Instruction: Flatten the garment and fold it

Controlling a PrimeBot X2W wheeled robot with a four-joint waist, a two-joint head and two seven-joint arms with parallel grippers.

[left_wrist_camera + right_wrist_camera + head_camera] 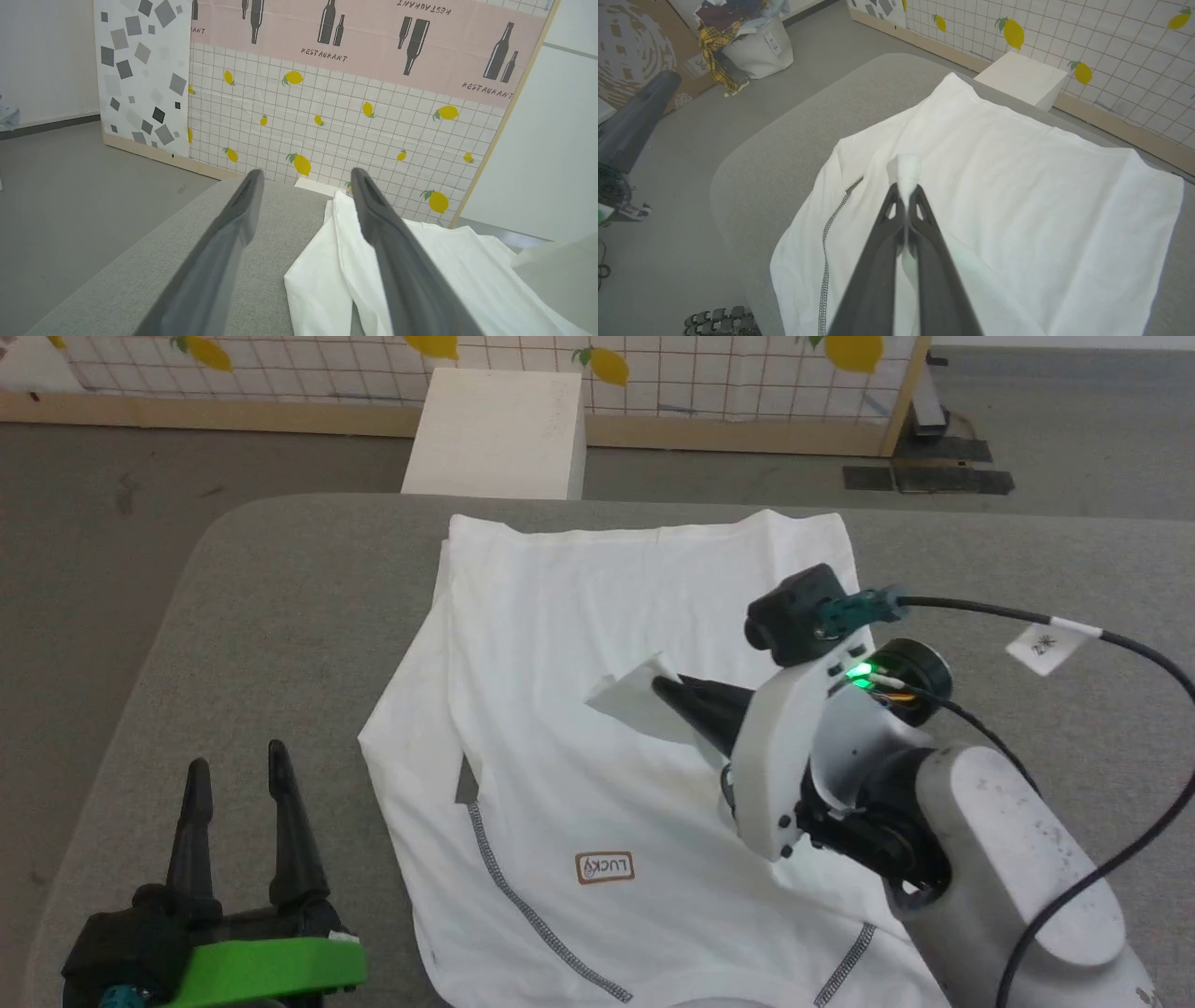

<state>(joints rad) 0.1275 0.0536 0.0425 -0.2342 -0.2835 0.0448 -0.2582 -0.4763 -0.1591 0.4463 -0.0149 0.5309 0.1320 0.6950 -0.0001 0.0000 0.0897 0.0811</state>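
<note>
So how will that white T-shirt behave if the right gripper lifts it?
Probably floppy: the T-shirt peaks where the right gripper pinches it; the rest lies flat. Likely light, being thin and softly creased. Unheld parts would probably trail.

Garment (579, 644): on bench (280, 616), centre.
Box (499, 434): floor, behind bench.
Left gripper (238, 756): left of Garment.
Right gripper (658, 686): over Garment's middle.

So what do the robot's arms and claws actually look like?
The left gripper and right gripper each have two long, tapering dark fingers. The left one's base is bright green plastic. The right wrist wears a white shell, a black camera, a glowing green light and a black cable with a white tag, above a scuffed pale grey forearm.
</note>
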